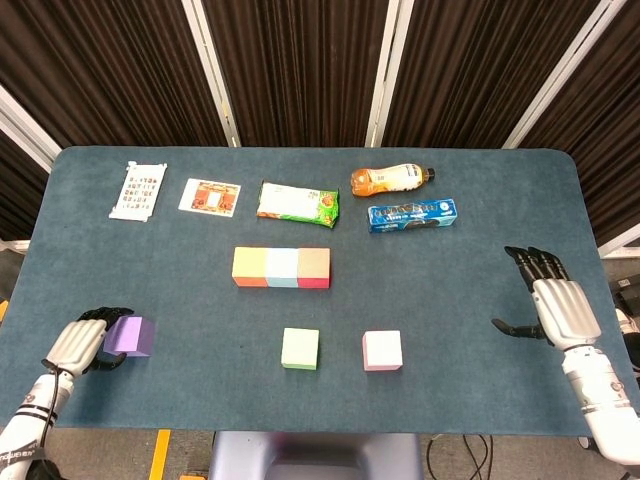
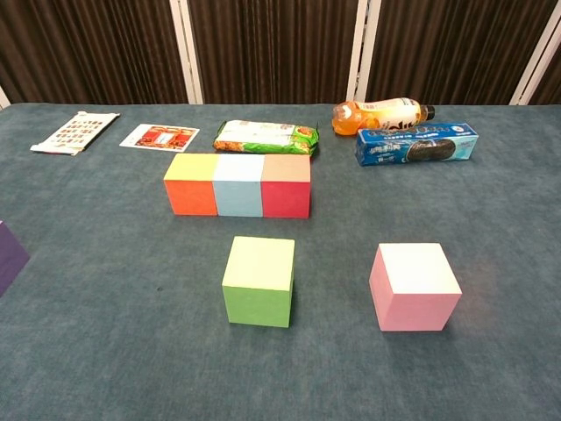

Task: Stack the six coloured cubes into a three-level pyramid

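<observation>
Currently your left hand (image 1: 85,343) sits at the purple cube (image 1: 130,336) near the table's (image 1: 470,290) front-left edge, fingers curled against its left side; whether it truly grips, you cannot tell. Your right hand (image 1: 558,308) hovers released, fingers spread, well apart from all cubes. Orange, blue and red cubes form a touching row (image 2: 237,185) mid-table. Green cube (image 2: 259,281) and pink cube (image 2: 414,286) stand separately in front of it.
</observation>
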You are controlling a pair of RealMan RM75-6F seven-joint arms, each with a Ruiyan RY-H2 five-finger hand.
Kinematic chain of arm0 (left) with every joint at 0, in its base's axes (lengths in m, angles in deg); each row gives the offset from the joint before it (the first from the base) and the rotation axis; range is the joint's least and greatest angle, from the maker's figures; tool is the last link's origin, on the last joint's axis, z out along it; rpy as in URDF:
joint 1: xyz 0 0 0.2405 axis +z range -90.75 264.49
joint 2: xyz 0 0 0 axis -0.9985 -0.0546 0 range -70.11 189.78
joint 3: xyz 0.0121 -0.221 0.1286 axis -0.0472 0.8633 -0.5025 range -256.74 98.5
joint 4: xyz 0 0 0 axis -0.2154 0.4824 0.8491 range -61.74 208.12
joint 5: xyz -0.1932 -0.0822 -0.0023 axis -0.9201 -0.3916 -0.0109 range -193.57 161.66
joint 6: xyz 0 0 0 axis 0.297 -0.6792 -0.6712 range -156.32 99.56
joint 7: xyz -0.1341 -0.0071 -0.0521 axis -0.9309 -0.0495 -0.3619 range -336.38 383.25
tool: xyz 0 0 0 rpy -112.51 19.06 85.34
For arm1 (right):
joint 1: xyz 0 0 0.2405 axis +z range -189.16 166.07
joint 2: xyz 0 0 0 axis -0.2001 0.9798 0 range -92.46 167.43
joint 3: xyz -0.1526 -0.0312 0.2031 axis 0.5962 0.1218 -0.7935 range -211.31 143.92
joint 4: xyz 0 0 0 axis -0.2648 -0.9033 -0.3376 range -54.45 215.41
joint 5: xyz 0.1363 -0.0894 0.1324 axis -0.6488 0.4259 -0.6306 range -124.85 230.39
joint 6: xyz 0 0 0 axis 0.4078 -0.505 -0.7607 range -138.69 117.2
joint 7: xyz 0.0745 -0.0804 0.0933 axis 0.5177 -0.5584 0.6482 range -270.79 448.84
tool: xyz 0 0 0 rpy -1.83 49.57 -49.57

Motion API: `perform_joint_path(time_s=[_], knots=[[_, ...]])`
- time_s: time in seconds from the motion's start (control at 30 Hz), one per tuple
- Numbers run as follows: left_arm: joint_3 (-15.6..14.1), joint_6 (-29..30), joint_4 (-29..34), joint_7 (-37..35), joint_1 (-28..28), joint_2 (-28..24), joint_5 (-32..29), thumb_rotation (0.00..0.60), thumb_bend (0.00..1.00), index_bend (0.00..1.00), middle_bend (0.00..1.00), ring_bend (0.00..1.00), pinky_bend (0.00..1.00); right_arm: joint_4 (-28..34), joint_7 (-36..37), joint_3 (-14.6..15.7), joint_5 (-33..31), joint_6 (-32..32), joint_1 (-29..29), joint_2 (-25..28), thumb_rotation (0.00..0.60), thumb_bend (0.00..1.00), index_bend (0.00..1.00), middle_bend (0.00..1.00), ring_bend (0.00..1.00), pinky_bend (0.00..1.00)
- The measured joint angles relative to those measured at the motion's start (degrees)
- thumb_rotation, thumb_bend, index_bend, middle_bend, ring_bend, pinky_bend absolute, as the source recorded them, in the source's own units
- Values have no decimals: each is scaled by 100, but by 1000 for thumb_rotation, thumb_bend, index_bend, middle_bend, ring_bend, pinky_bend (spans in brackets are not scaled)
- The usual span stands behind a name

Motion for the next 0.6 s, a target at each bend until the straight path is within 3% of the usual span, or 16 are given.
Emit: perform_joint_path(time_s=[0.1, 0.27, 0.47, 0.6], knots=[[91, -14, -91, -22, -33, 55, -36, 600, 307, 419, 454, 368, 363, -16, -8, -8, -23, 35, -9, 0, 600, 263, 0, 184, 61, 165], [336, 103, 47, -102, -133, -18, -10, 600, 308, 446, 508, 433, 511, -2, -14, -42, -35, 4, -54, 17, 600, 264, 0, 184, 61, 165], [752, 114, 709, -148, -468, -288, 42, 600, 309, 441, 490, 434, 511, 49, 51, -47, 92, -145, -184, 56, 600, 264, 0, 184, 61, 165], [1094, -342, 1153, -70, -982, -485, -125, 600, 310, 417, 473, 432, 470, 56, 119, -20, 159, -179, -263, 90, 600, 264, 0, 184, 61, 165]])
